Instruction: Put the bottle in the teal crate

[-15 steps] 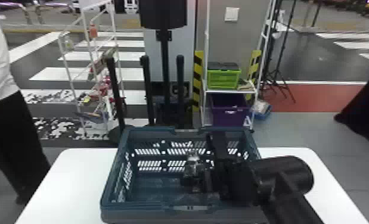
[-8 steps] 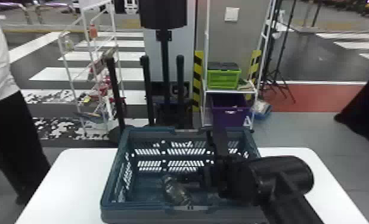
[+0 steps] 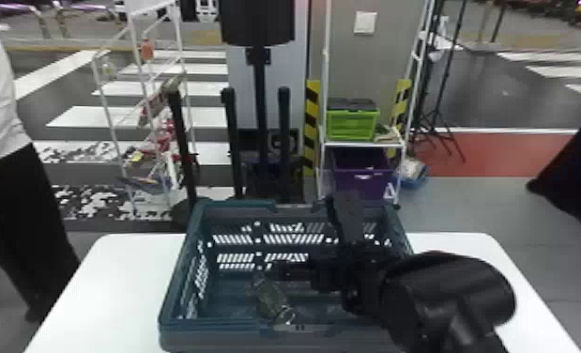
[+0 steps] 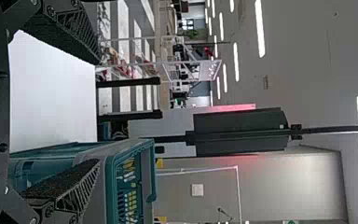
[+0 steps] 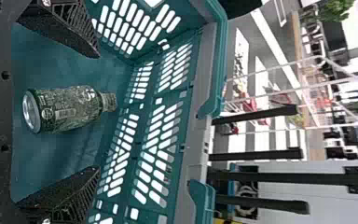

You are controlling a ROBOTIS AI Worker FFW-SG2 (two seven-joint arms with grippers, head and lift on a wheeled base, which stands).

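The head view looks forward and down over the desk [image 3: 110, 291] and crate [image 3: 209, 340]; the left wrist view, past both toward the ceiling [image 4: 303, 51]; the right, closely into the crate all share.

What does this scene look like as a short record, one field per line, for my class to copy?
Object: bottle
Location: inside the teal crate
Pose: lying on its side
Crate stands on: white table
Right gripper: open above the bottle, not clamped
Left gripper: open, empty
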